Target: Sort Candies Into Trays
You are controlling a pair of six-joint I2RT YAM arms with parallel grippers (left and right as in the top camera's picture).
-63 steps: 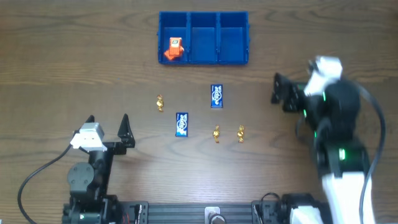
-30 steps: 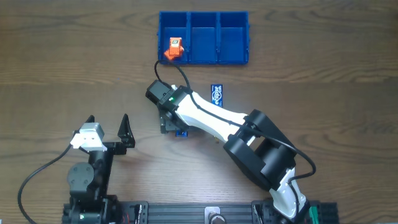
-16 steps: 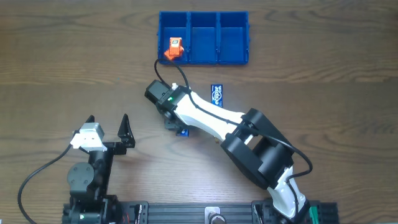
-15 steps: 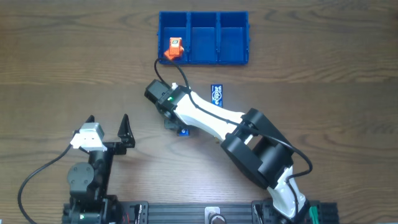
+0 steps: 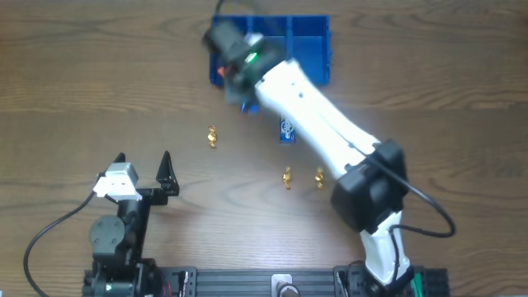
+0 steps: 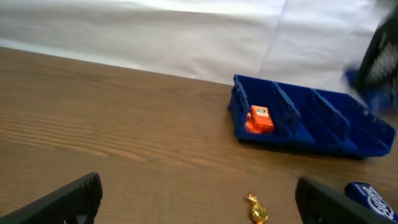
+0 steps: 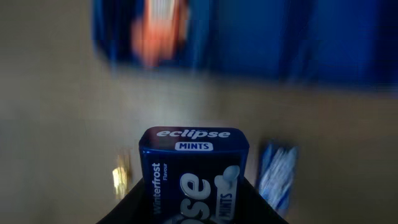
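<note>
Carrying step: the right gripper (image 5: 243, 95) is clamped on a blue mint tin (image 7: 194, 168), lifted short of the tray.

Beneath it lie a second mint tin (image 5: 286, 129) and a gold candy (image 5: 212, 136). Ahead stands the blue tray (image 6: 311, 142), with an orange candy (image 6: 260, 118) in its end compartment. Next, I judge, it must reach an empty compartment (not the orange one) and let go. The left gripper (image 5: 143, 158) rests spread wide, well apart.
</note>
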